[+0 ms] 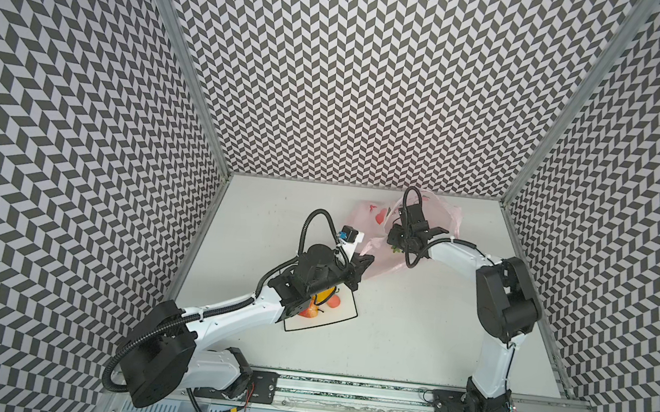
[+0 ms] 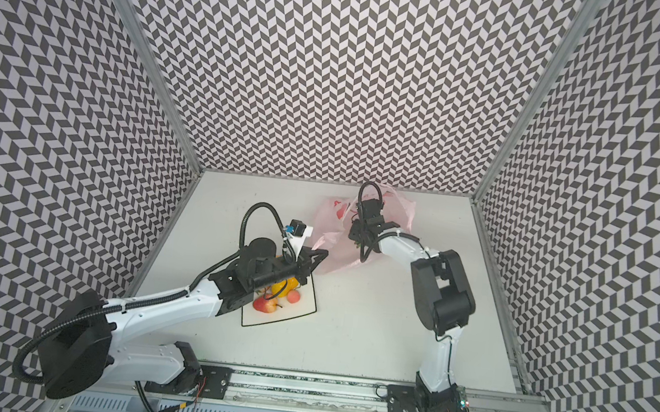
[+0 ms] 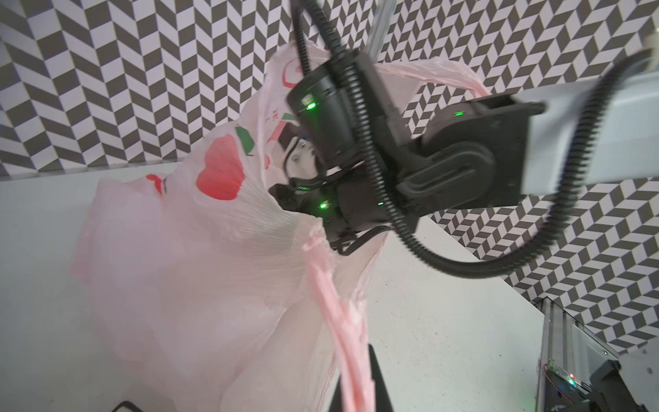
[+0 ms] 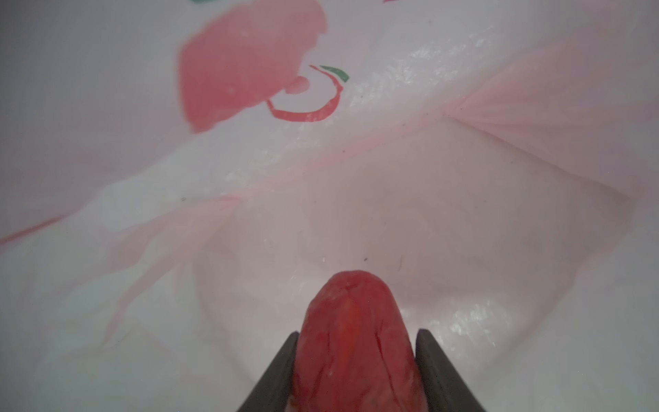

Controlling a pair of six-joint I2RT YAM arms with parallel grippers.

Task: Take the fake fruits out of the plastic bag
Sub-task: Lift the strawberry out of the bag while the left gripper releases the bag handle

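Though left arm [image 2: 184, 304] overhangs, plate [image 2: 295, 317] holds fruits [image 2: 265, 305].

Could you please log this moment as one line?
left tool: shut on pink plastic bag | right tool: inside bag, clamping red toy strawberry | black-rimmed white plate: bears red-yellow toy apple

Red strawberry [image 4: 353, 342] pinched between fingers [image 4: 278, 378], inside pink bag [image 4: 392, 185].

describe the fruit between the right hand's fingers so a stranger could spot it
Look to the pink plastic bag at the back of the table, its edge pinched by the left hand. The right hand reaches inside it, closed on a strawberry. It is solid red and the only fruit seen in the bag; the other fruits lie on the white plate.
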